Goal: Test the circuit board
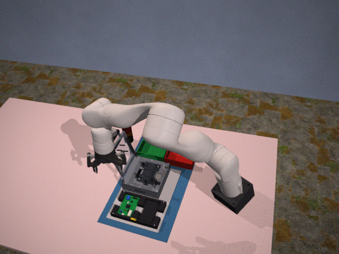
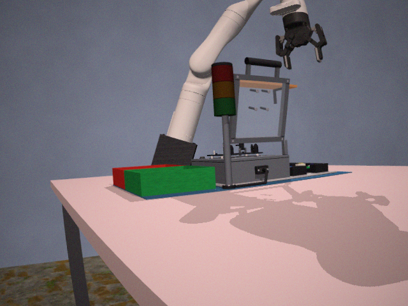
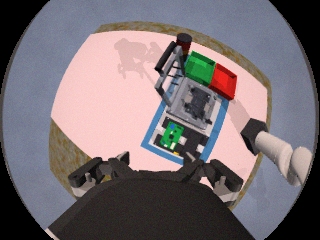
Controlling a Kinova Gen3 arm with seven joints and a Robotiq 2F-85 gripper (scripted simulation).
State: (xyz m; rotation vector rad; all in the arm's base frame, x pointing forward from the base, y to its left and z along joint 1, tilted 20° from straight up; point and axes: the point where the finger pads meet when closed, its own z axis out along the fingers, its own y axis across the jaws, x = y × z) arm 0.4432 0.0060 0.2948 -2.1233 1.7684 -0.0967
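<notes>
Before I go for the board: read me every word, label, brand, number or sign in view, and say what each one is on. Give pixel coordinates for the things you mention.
No text can be read anywhere.
Circuit board [image 1: 127, 205] [image 3: 172, 135]: its parts are too small and blurred to show any marking.
Tester [image 1: 141, 188] [image 2: 243, 173] [image 3: 181, 116]: no legible lettering.
Green bin [image 1: 151, 150] [image 2: 174, 181] [image 3: 200, 68] and red bin [image 1: 179, 160] [image 2: 118, 178] [image 3: 223, 81]: colour only, no lettering visible.

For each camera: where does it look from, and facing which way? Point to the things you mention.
Top: high, angled down over the pink table [image 1: 41, 164] [image 2: 164, 243] [image 3: 85, 90]; shows the white arm [image 1: 167, 120] [image 2: 210, 49] [image 3: 275, 148] from black base [image 1: 237, 209] [image 2: 162, 148] [image 3: 250, 139] to jaws.
Exterior: low, on the bins' side, facing across toward the base; shows base, partial arm, jaws.
Wrist: behind the jaws, facing down past them; shows jaws, base, lower arm.
Top and wrist share a fuller view of the green circuit board [image 1: 127, 205] [image 2: 308, 166] [image 3: 171, 135].
</notes>
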